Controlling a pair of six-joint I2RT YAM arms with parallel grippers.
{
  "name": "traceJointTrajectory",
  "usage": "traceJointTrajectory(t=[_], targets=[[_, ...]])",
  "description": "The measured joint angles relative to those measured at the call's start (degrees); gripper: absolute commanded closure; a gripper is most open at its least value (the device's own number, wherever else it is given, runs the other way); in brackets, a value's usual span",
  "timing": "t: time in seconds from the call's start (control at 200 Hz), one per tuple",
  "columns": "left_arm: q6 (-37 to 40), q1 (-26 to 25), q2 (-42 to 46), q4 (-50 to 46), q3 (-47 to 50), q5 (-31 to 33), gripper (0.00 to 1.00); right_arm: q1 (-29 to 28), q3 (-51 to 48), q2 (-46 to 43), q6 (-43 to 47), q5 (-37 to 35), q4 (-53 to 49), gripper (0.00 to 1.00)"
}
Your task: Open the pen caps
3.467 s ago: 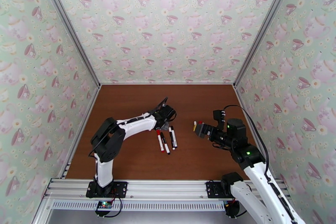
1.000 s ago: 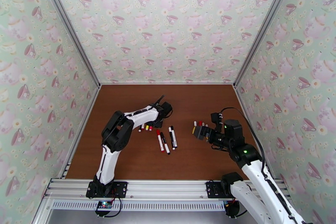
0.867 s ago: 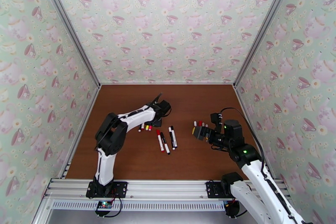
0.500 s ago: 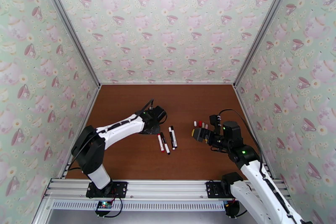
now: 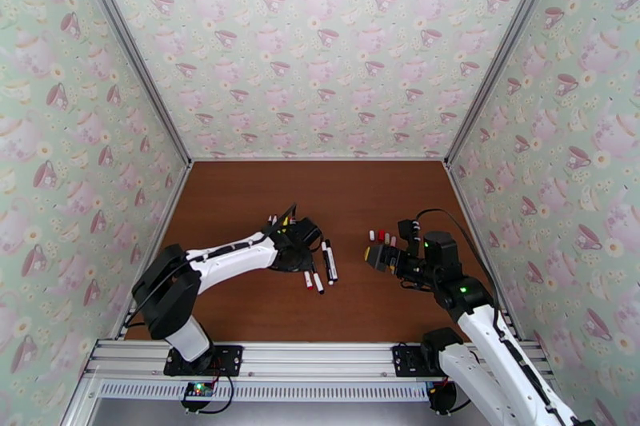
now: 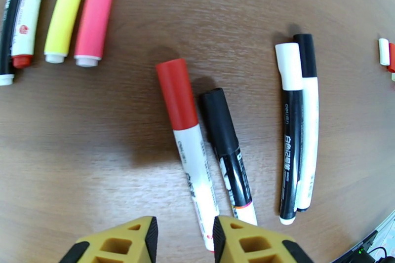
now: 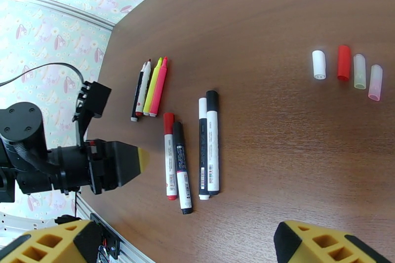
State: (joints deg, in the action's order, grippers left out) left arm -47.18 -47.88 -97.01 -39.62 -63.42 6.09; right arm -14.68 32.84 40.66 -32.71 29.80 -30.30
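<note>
Teacup-patterned walls (image 5: 320,44) enclose the brown wooden table (image 5: 240,300). From above I see the left arm (image 5: 232,252) covering part of the pens. Its wrist camera gives me four capped pens (image 6: 224,135) just beyond the left gripper (image 6: 185,232), whose fingers stand narrowly parted and empty. Four uncapped pens (image 6: 66,12) lie farther off to the left. My right wrist view adds four loose pen caps (image 7: 344,61) in a row at the right, beyond the right gripper (image 7: 182,244), which is spread wide and holds nothing.
</note>
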Motion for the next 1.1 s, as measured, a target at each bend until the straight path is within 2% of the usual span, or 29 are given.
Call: traceJointTrajectory(t=[0.641,1.102], targets=[[-0.6,0.0,-5.0,2.7,-0.5,-1.9,0.62,0.0,0.0,0.0,0.2,0.5,0.0,0.01],[0.7,0.0,-7.4,0.9,-0.9,-1.7,0.72,0.0,0.0,0.0,0.3,0.6,0.0,0.01]])
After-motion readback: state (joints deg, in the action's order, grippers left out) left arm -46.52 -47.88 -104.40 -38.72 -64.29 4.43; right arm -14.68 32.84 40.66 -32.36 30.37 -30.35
